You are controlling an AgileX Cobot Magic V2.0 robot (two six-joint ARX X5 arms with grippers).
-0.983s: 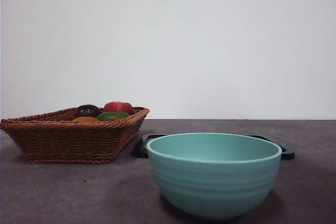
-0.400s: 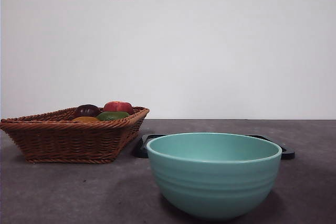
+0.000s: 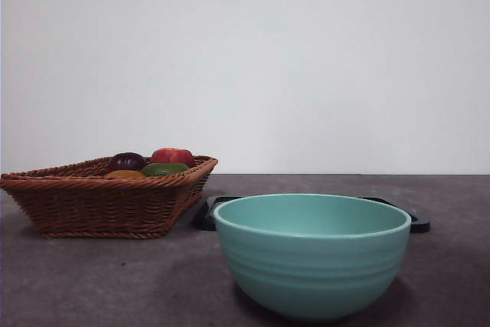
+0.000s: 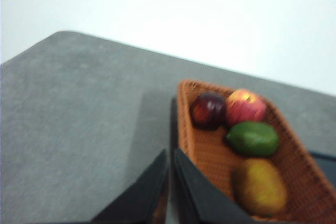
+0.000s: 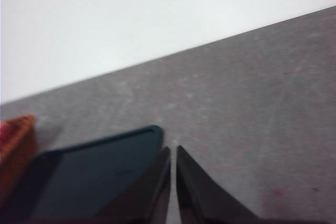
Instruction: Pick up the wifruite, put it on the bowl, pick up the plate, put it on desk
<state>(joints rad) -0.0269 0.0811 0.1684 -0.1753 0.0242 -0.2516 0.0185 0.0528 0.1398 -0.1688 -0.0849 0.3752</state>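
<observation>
The wifruite [image 4: 260, 186] lies in the brown wicker basket [image 4: 207, 153], at the end nearest the left claw [image 4: 170, 157], with a green fruit [image 4: 252, 138] just beside it and a dark purple fruit [image 4: 208, 110] and a red apple [image 4: 245, 106] further along. It looks small, firm and light, with a dull matte skin that should give the pads fair grip; being rounded, it could still roll or squirt out if pinched off-centre. In the left wrist view its long axis seems to run roughly along the basket's length, toward the green fruit, so the likeliest hold is across its short middle, from above. The left claw hovers short of the basket, jaws nearly together, holding nothing; it would have to spread before coming down. The right claw [image 5: 173, 156], jaws likewise almost shut and empty, is still moving, short of the black plate [image 5: 92, 179] on the table [image 5: 252, 114]. The teal bowl [image 3: 312, 254] stands upright, apparently empty, in front of the plate.
</observation>
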